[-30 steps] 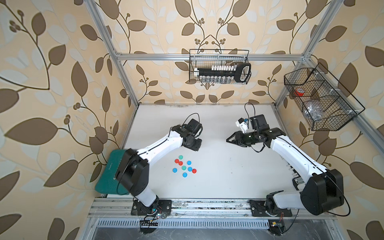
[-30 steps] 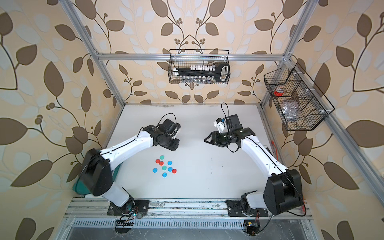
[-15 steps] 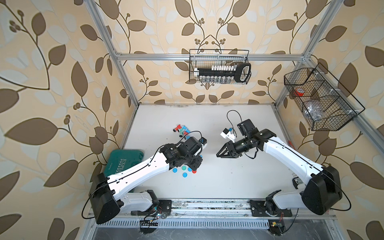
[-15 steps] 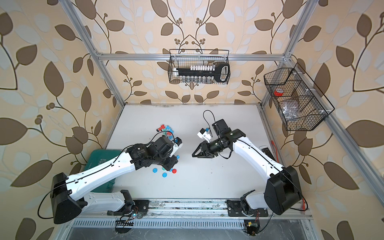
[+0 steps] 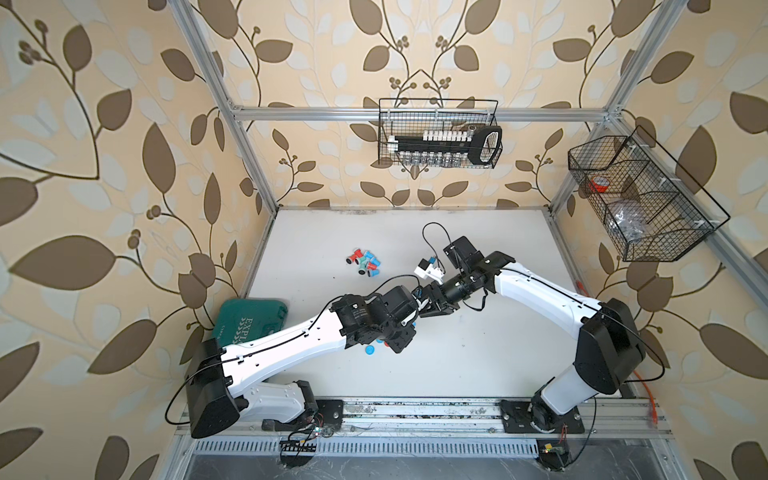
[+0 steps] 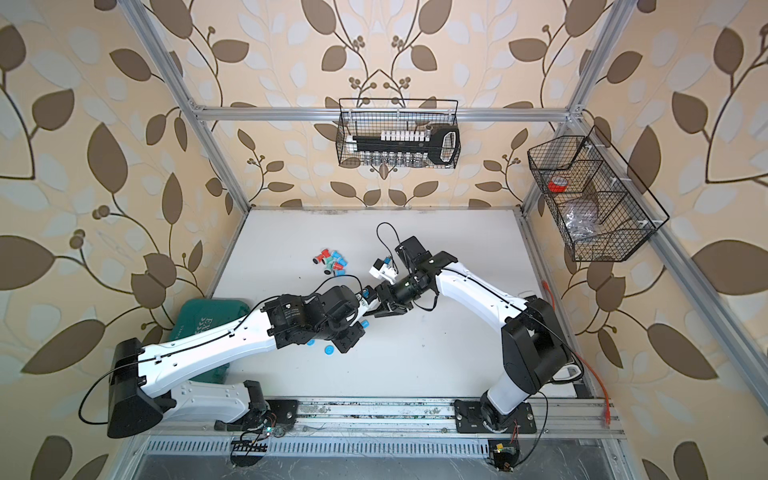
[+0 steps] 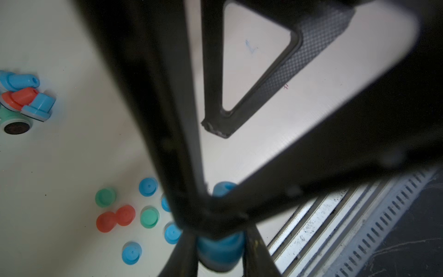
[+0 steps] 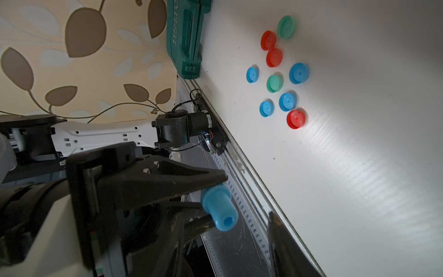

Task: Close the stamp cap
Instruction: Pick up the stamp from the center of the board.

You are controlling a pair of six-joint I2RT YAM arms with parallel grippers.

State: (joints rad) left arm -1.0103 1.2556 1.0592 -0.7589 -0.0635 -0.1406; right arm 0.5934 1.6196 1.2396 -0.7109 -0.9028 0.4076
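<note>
My left gripper (image 7: pixel 220 251) is shut on the wide body of a blue stamp (image 7: pixel 219 249), held above the table. The stamp's narrow handle end (image 8: pixel 219 211) points at my right gripper (image 8: pixel 230 244), which is open with that end between its fingers (image 8: pixel 282 239) and not visibly touching them. In both top views the two grippers meet tip to tip at the table's middle front, left (image 5: pixel 415 309), right (image 5: pixel 436 301). Several loose caps (image 8: pixel 275 82) in blue, red and green lie on the table below the left wrist. Whether the stamp's face has a cap is hidden.
A pile of coloured stamps (image 5: pixel 365 262) lies behind the grippers. A green case (image 5: pixel 249 320) sits at the front left edge, partly under my left arm. Wire baskets hang on the back wall (image 5: pixel 438 133) and the right wall (image 5: pixel 636 199). The frame rail (image 7: pixel 335 215) runs along the front.
My left arm has swung from the stamp pile toward the front with the blue stamp in its grip. My right gripper has moved left and forward to meet it.
</note>
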